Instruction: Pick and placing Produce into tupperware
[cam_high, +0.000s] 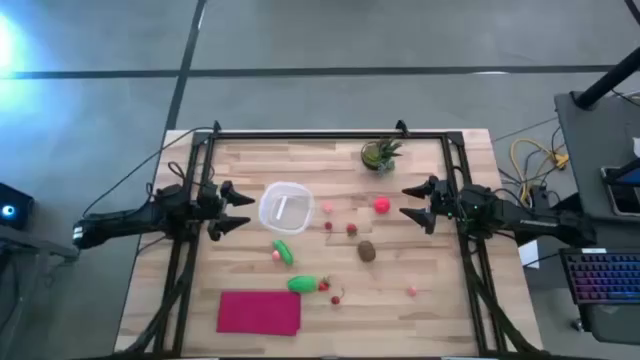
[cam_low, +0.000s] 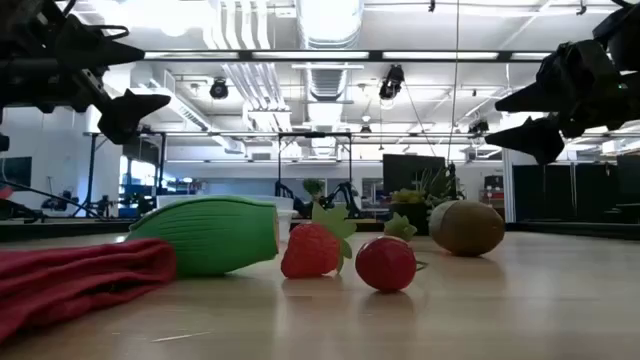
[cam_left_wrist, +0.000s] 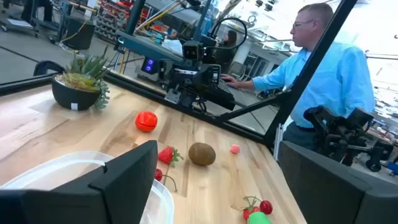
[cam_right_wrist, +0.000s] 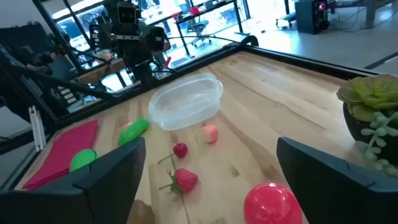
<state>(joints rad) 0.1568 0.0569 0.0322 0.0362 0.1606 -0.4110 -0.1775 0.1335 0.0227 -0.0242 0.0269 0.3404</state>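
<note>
Both grippers open, holding nothing: left gripper (cam_high: 232, 208) just beside the clear tupperware (cam_high: 286, 207) at table's left, right gripper (cam_high: 418, 203) near the pink-red ball (cam_high: 382, 206). Tupperware empty; kiwi (cam_high: 367, 251), strawberry (cam_high: 352, 229) and green pieces (cam_high: 283, 250) lie loose on the table (cam_high: 440, 300).

Robotics lab: exposed ceiling ducts (cam_low: 330, 40), equipment benches (cam_left_wrist: 180, 53), person at workstation (cam_left_wrist: 323, 74).

Two black jointed arms, pointed two-finger left pincer (cam_high: 232, 209), right pincer (cam_high: 413, 203)
</note>
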